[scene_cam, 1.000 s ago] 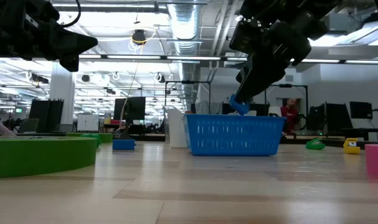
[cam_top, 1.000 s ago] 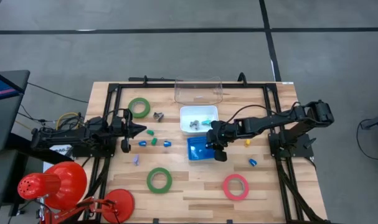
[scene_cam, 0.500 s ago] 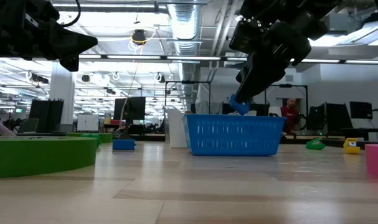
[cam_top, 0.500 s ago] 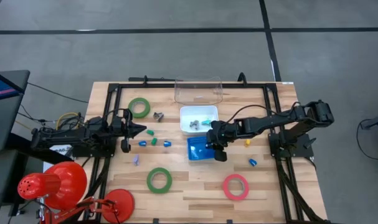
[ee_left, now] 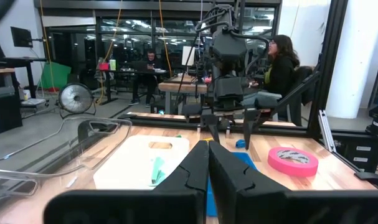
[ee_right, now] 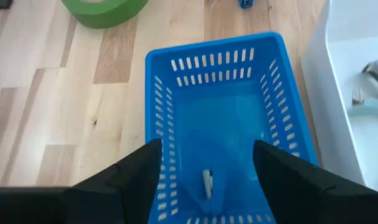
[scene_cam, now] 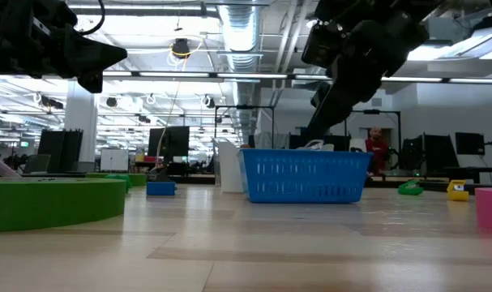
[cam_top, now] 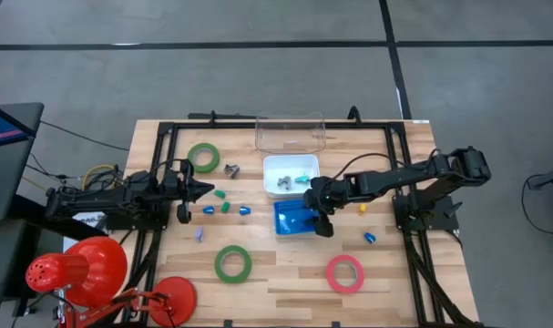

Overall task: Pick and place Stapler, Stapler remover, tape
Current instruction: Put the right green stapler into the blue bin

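Note:
My right gripper [cam_top: 318, 215] [ee_right: 205, 149] hangs open over the blue basket [cam_top: 292, 220] [ee_right: 226, 118], slanting down. A small blue piece with a pale strip [ee_right: 207, 184] lies on the basket's floor under the fingers. My left gripper [cam_top: 199, 189] [ee_left: 208, 163] waits shut, level, above the table's left part. Two green tape rings [cam_top: 203, 157] [cam_top: 232, 263] and a pink one [cam_top: 344, 273] lie flat on the wood. A grey clawed piece [cam_top: 232, 169] lies near the far green ring. Small green, blue, purple and yellow pieces [cam_top: 226, 207] are scattered around.
A white tray [cam_top: 291, 167] with grey and green pieces sits just beyond the basket. A clear container [cam_top: 290, 132] stands at the far edge. A red lamp [cam_top: 85, 273] stands at the near left corner. People sit in the room behind [ee_left: 279, 62].
My right gripper has opened over the basket and let go of the small blue piece it held at its fingertips. The piece has fallen into the basket. The gripper has stayed in place above it.

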`<action>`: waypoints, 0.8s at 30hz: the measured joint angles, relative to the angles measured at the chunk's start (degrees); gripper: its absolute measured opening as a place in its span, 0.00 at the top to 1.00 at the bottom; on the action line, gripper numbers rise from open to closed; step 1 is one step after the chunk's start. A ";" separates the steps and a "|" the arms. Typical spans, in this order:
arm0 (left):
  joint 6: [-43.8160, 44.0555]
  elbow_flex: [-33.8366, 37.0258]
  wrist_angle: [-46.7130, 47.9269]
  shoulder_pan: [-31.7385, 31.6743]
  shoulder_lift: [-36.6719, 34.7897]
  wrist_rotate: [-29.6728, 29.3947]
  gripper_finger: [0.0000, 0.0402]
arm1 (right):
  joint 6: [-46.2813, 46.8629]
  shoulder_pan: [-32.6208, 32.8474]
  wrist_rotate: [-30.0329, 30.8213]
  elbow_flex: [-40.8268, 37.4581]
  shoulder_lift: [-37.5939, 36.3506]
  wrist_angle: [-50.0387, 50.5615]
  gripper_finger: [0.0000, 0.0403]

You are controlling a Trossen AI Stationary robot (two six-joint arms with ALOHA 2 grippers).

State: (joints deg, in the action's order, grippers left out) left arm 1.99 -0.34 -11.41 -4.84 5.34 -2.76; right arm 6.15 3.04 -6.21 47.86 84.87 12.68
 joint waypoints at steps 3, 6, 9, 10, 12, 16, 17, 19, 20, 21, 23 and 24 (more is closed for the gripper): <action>0.01 0.00 -0.08 0.00 0.00 0.00 0.99 | 0.40 0.35 0.06 0.00 -2.57 2.44 0.39; -0.01 0.00 -0.14 0.00 0.00 0.00 0.99 | 0.59 1.01 0.06 0.00 -5.81 5.64 0.38; 0.00 0.00 -0.20 0.01 -0.01 0.00 0.99 | 1.98 1.68 0.05 0.02 -8.86 9.16 0.38; -0.01 0.00 -0.24 0.00 -0.01 0.00 0.99 | 2.62 1.88 0.05 0.02 -9.68 10.62 0.38; -0.01 0.00 -0.28 0.00 -0.02 -0.02 0.99 | 3.44 2.49 0.06 0.02 -11.21 13.59 0.38; 0.00 0.00 -0.29 0.00 -0.02 0.00 0.99 | 5.00 3.70 0.06 0.04 -12.72 19.40 0.38; 0.00 0.00 -0.29 0.00 -0.02 0.00 0.99 | 5.70 3.93 0.05 0.04 -12.77 20.73 0.38; -0.01 0.00 -0.29 0.00 -0.02 0.00 0.99 | 7.26 4.43 0.06 0.04 -12.65 23.83 0.38; -0.01 0.00 -0.28 0.00 -0.02 0.00 0.99 | 8.14 4.62 0.04 0.04 -12.34 25.07 0.38; 0.01 0.00 -0.29 0.00 -0.02 0.00 0.99 | 8.86 4.89 0.06 0.04 -11.86 26.09 0.38; 0.01 0.00 -0.28 0.00 -0.02 0.00 0.99 | 9.44 5.24 0.06 0.02 -10.92 28.50 0.38; 0.01 0.00 -0.27 0.00 -0.02 0.00 0.99 | 9.52 5.23 0.06 0.02 -10.47 29.36 0.38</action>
State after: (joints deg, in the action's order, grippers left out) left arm 2.00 -0.34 -11.68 -4.84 5.32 -2.76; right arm 15.67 8.27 -6.16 47.88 74.40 42.04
